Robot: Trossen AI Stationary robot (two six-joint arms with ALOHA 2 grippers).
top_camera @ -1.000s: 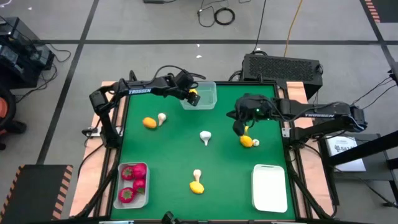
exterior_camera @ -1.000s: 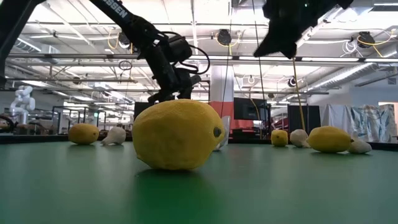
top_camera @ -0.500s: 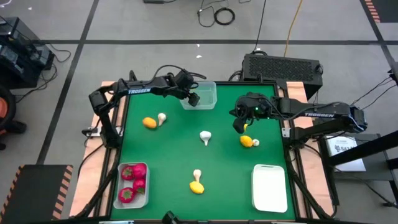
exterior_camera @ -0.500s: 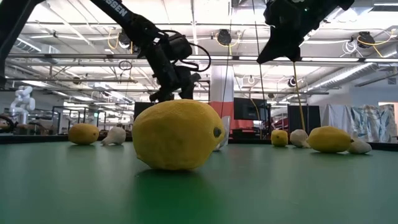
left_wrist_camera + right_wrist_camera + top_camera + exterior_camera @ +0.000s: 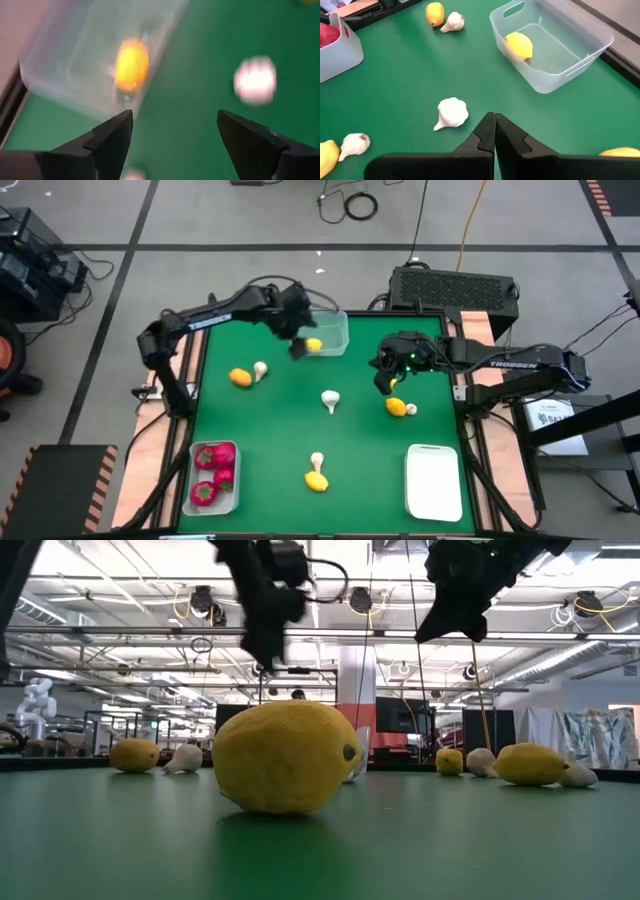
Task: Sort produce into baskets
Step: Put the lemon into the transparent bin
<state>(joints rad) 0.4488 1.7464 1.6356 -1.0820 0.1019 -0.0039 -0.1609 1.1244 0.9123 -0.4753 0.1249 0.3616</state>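
Yellow lemon [image 5: 519,46] in translucent-white basket [image 5: 580,47]; green table [image 5: 360,450].

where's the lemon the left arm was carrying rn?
In the high view, the lemon lies inside the far basket at the table's back edge, beside the open left tool.

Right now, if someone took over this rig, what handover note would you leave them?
Left claw: open, empty, beside the far basket.
Right claw: shut, empty, hovering above a lemon.
Done: one lemon in far basket; red pieces in the near-left basket.
Near-right basket: looks empty.
Left: four lemons and five garlic bulbs, such as the middle one, loose on the table.
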